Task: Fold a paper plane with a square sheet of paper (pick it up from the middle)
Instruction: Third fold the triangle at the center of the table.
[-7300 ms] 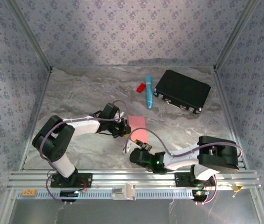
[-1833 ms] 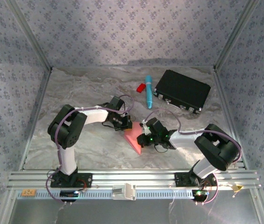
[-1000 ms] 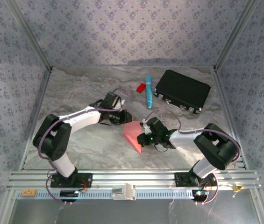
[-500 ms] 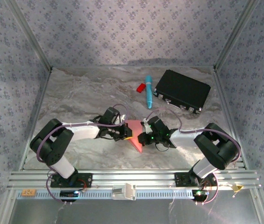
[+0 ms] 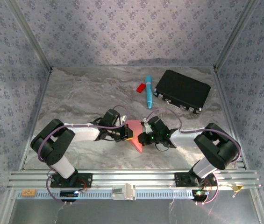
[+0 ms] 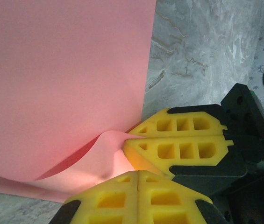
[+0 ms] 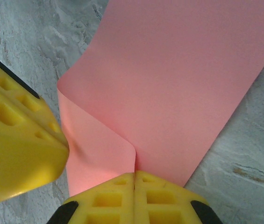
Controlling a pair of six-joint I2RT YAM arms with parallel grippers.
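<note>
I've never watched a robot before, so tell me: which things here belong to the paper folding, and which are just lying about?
In use: thin pink-red paper sheet; left hand; right hand, both at the sheet.
Lying about: long blue pen; small red plastic piece; black rectangular case, all further back.

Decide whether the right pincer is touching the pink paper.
Touching. In the right wrist view, the right pincer is shut, and a fold of the pink paper runs straight into the seam between its fingers.
</note>
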